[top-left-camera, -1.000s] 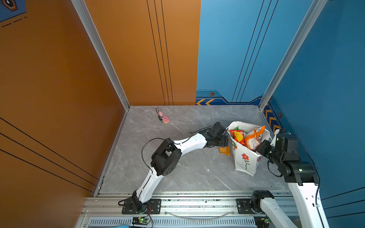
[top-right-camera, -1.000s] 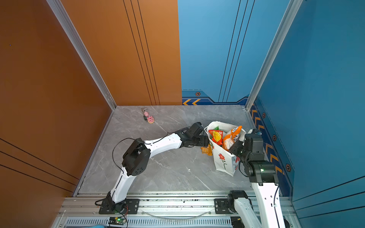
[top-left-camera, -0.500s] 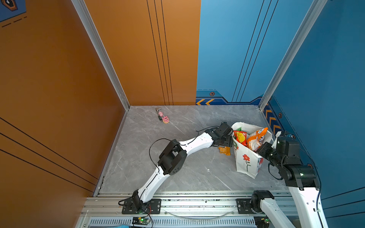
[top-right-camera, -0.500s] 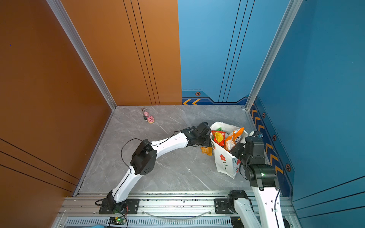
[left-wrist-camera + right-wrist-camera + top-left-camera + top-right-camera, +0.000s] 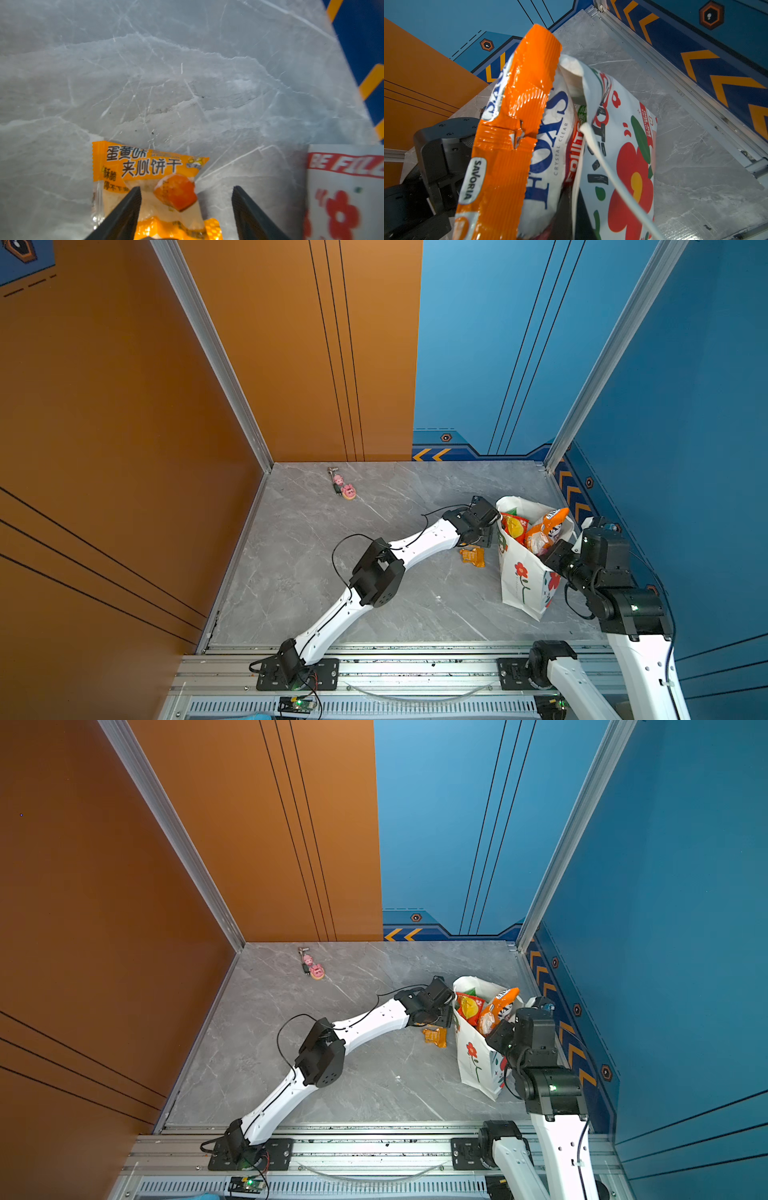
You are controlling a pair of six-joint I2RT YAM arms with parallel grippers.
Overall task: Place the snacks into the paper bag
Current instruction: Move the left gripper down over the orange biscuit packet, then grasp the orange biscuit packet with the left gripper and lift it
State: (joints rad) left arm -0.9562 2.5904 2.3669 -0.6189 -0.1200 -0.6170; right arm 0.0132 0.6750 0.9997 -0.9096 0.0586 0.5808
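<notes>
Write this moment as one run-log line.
left tool: open, straddling orange sachet on table | right tool: shut on paper bag rim | snacks inside bag

— What encloses the space?
— An orange wall [image 5: 104,406] on the left and across half the back, a blue wall [image 5: 478,344] over the rest and down the right side, with thin black lines running along both. Aluminium posts [image 5: 212,352] stand in the back corners.
— And the ground?
— A grey marble-patterned floor [image 5: 282,539] with pale veins, evenly lit. Yellow chevrons [image 5: 432,454] mark the dark blue skirting; a metal rail [image 5: 415,672] edges the front.
</notes>
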